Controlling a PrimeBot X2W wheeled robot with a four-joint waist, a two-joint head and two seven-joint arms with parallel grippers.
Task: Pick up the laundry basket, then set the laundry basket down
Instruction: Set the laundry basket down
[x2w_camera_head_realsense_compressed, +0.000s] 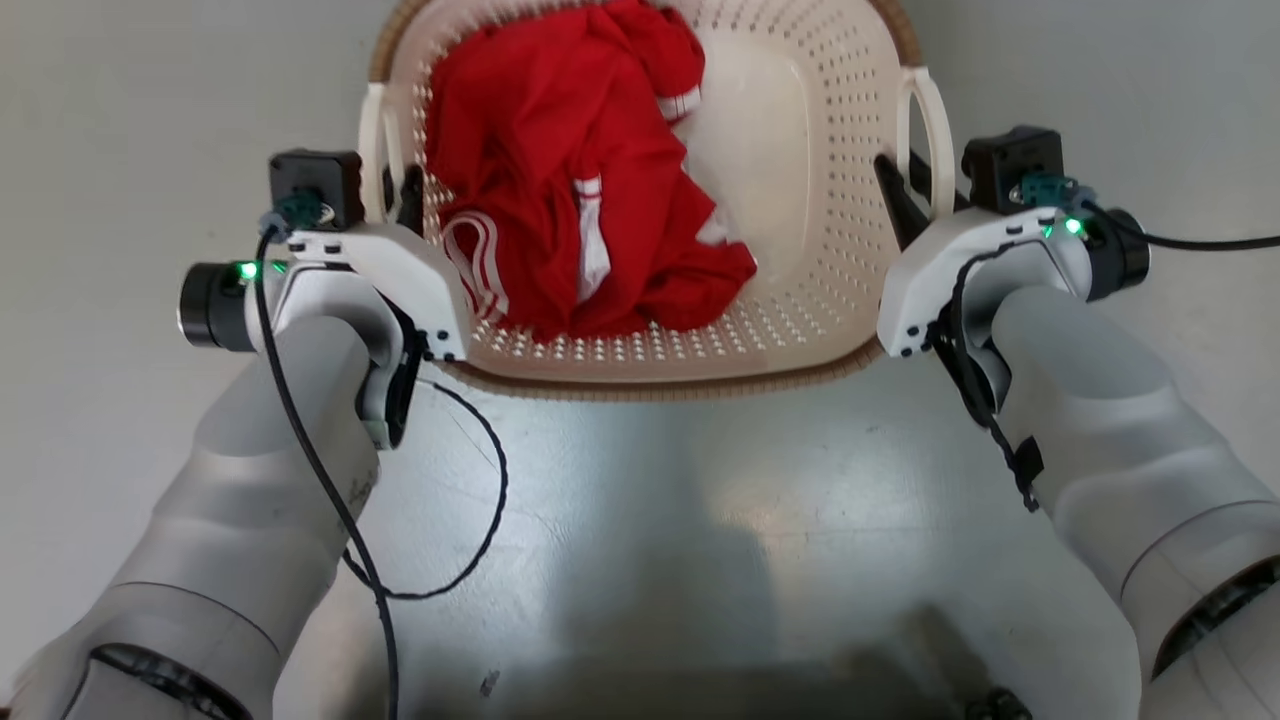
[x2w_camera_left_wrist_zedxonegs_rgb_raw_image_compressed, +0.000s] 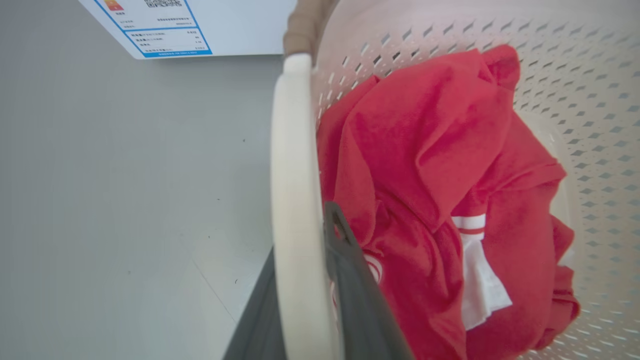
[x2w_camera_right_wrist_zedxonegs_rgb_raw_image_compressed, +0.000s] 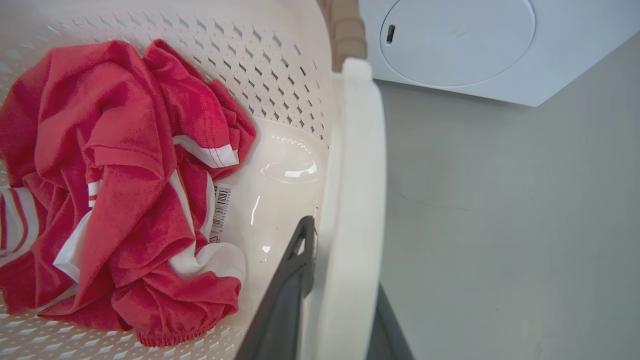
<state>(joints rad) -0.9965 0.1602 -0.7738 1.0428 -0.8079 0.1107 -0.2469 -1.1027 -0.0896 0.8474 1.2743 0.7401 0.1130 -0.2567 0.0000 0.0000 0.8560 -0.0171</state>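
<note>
We have the laundry basket (x2w_camera_head_realsense_compressed: 840, 220) straight ahead between our arms, over the grey floor (x2w_camera_head_realsense_compressed: 640, 520) and near a white washing machine (x2w_camera_right_wrist_zedxonegs_rgb_raw_image_compressed: 450, 45); we cannot tell whether it touches the floor. Inside lies one crumpled red garment (x2w_camera_head_realsense_compressed: 570, 180) with white stripes, heaped toward our left, leaving the pale bottom bare on the right. Our left gripper (x2w_camera_head_realsense_compressed: 398, 195) pinches the left loop handle (x2w_camera_left_wrist_zedxonegs_rgb_raw_image_compressed: 295, 200) and our right gripper (x2w_camera_head_realsense_compressed: 912, 190) pinches the right loop handle (x2w_camera_right_wrist_zedxonegs_rgb_raw_image_compressed: 352, 200), a finger on each side.
</note>
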